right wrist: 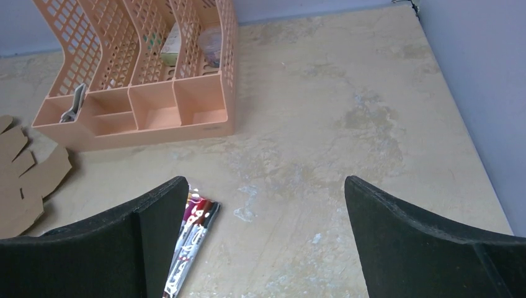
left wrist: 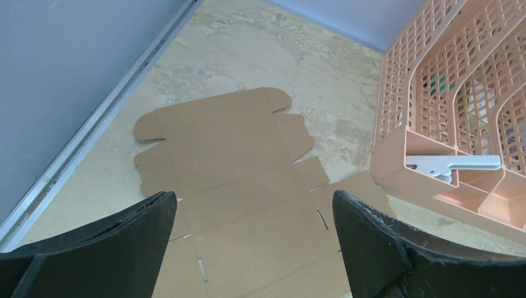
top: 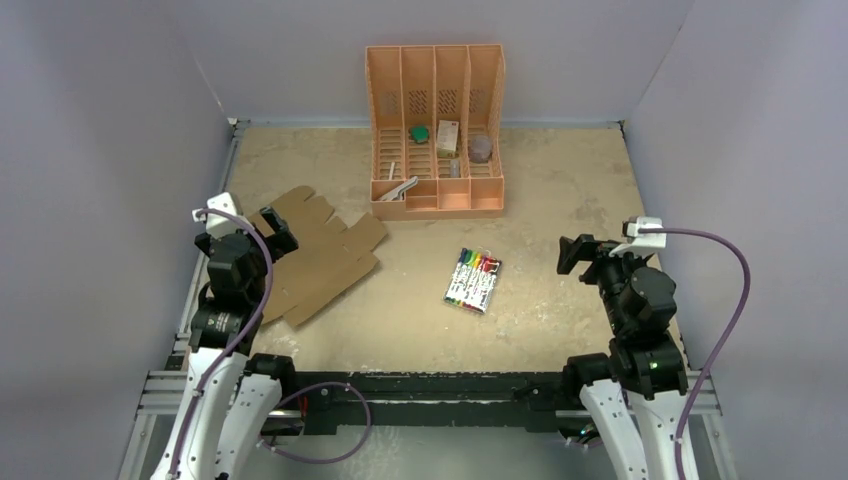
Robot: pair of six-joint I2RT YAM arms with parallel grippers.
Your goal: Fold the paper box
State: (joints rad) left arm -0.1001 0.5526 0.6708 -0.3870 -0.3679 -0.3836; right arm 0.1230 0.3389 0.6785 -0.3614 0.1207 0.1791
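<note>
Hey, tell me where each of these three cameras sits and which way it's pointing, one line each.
Top external: fixed above and behind the arm bases, looking down on the table; both arms show, left gripper above the paper box.
Left wrist: on the left arm, facing forward and down at the flat box; its open fingers frame the bottom.
Right wrist: on the right arm, facing forward and down past the marker pack; its open fingers likewise.
Shared: both wrist views catch the orange file rack.
</note>
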